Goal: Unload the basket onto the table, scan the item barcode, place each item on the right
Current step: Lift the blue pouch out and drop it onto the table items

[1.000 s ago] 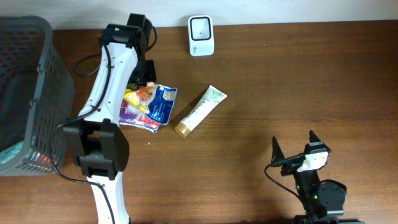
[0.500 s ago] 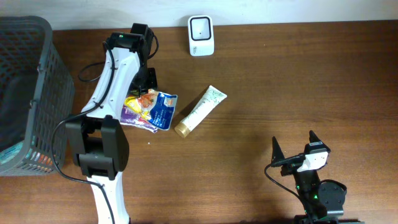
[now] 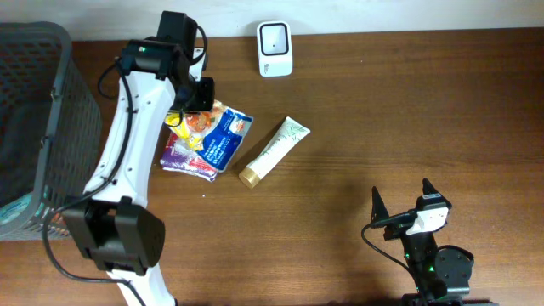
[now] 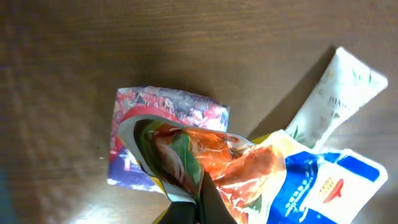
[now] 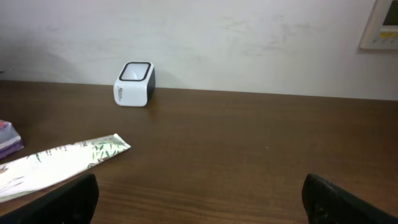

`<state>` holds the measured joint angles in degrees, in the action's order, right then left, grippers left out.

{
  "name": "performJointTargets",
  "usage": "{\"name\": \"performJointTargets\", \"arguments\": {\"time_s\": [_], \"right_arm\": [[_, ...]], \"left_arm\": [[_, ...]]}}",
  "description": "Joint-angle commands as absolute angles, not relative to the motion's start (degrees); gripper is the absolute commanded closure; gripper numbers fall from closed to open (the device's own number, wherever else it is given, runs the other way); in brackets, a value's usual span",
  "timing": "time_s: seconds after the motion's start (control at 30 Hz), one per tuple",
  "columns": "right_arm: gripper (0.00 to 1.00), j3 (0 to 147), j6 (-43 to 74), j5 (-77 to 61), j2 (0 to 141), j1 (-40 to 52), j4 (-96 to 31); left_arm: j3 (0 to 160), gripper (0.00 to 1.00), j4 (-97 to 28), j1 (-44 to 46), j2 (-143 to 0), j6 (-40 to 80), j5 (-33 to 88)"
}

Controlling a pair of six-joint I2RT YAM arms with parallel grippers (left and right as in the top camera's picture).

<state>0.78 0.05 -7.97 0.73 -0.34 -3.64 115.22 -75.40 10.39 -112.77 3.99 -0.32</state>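
Pinching one crumpled corner of an orange, blue and white foil snack packet (image 3: 214, 132), the left gripper (image 3: 195, 106) is clamped tight on it at about 10 o'clock from the middle of the dark brown wooden table (image 3: 408, 102). In the left wrist view the dark fingers (image 4: 202, 202) meet on the orange end of the packet (image 4: 249, 168), and its blue-and-white end spreads out towards 4 o'clock. A flat purple packet (image 3: 181, 158) lies on the table partly under it; whether the two touch cannot be told.

Just beside them, at 4 o'clock from the held packet, lies a white plastic tube with a gold cap (image 3: 274, 151), cap end pointing to 7 o'clock. The small white barcode scanner with a dark window (image 3: 274, 48) stands at the 12 o'clock edge of the table, against the pale wall (image 5: 249, 37), well apart from the packet. A grey mesh basket (image 3: 51, 102) fills the 9 o'clock side.

The right gripper (image 3: 403, 208) rests at 5 o'clock with its jaws spread wide and nothing between them.
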Motion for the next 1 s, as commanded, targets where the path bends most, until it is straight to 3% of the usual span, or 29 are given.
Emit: {"name": "performJointTargets", "arguments": {"time_s": [0.0, 0.17, 0.43, 0.6, 0.83, 0.97], "right_arm": [[0.01, 0.32, 0.49, -7.70, 0.36, -0.01, -3.70], [0.01, 0.32, 0.49, -7.70, 0.36, -0.01, -3.70], [0.01, 0.32, 0.49, -7.70, 0.36, -0.01, -3.70], [0.01, 0.32, 0.49, -7.70, 0.36, -0.01, -3.70], [0.01, 0.32, 0.49, -7.70, 0.36, -0.01, -3.70], [0.01, 0.32, 0.49, -7.70, 0.36, -0.01, -3.70]], "left_arm": [[115.37, 1.00, -78.06, 10.72, -107.18, -2.17, -9.74], [115.37, 1.00, -78.54, 12.01, -105.65, -0.03, -24.43], [108.73, 1.00, -75.81, 23.86, -105.67, 0.60, -42.39], [102.45, 1.00, -72.01, 28.18, -105.67, 0.38, -42.50], [102.35, 1.00, -71.35, 27.57, -105.67, 0.38, -32.25], [102.10, 1.00, -72.01, 27.70, -105.69, 0.36, -38.30]]}}
